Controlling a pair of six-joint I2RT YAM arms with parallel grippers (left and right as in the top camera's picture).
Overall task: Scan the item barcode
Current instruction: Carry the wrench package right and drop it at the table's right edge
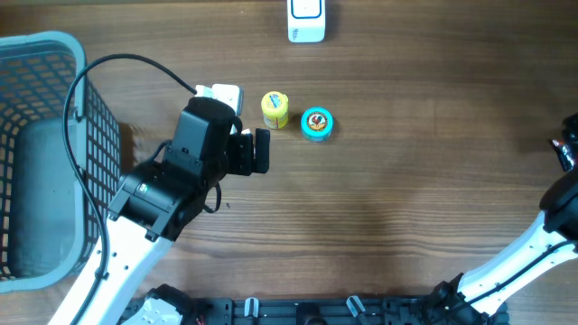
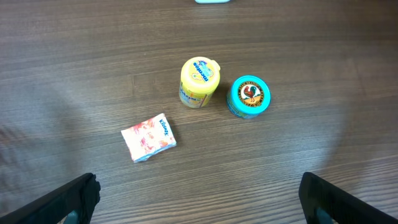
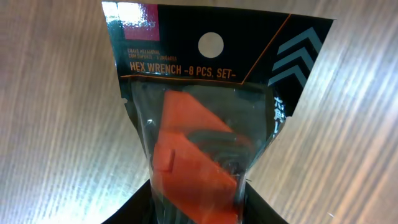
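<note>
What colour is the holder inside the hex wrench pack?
Orange holder, inside the pack; best in the right wrist view.

1. Tissue pack (image 1: 224,92): overhead, mostly under the left arm (image 1: 172,181); one white corner shows.
2. White device (image 1: 306,20): cut by the top edge overhead; a mere sliver in the left wrist view.
3. Basket (image 1: 54,41): cut by the left edge.
4. Left tool (image 2: 199,202): only two dark fingertips, clipped at the bottom corners.
5. Hex wrench pack (image 3: 205,93): lower part behind the right tool (image 3: 199,214) and cut by the bottom edge; small print blurred.
6. Right arm (image 1: 542,244): cut by the right edge overhead.
</note>
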